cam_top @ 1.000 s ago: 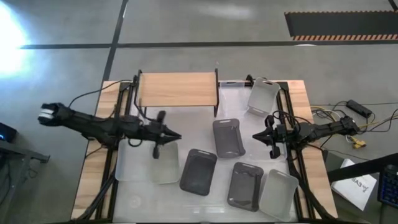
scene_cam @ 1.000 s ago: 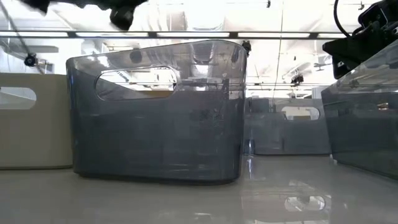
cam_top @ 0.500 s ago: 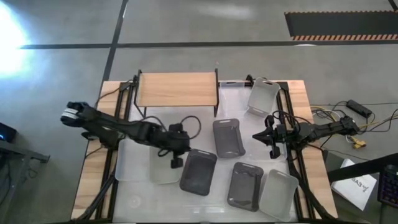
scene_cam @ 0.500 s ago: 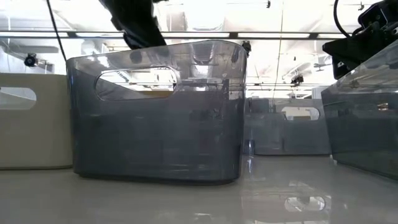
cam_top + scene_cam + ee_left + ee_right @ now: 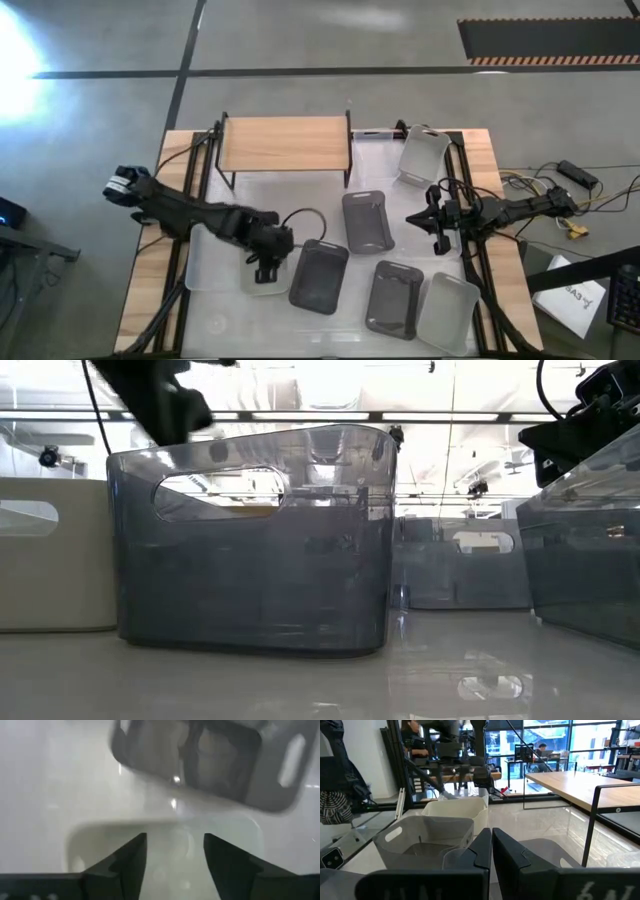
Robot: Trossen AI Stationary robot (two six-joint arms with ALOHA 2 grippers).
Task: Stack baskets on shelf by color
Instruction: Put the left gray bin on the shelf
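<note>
Came down to hover above the whitish basket [image 5: 262, 270], left hand [image 5: 264, 272], fingers parted, empty, basket's rim directly beneath. Right hand [image 5: 432, 222] pinched closed, idle. Shelf [image 5: 285, 143] bare, beyond.

On the table [image 5: 470, 150] I count six baskets: three dark grey ones [image 5: 319, 276] in the middle, and three pale ones [image 5: 424, 154], at the upper right, lower right and lower left. One wooden shelf [image 5: 285, 143] stands at the top. Two arms, each with one hand.
</note>
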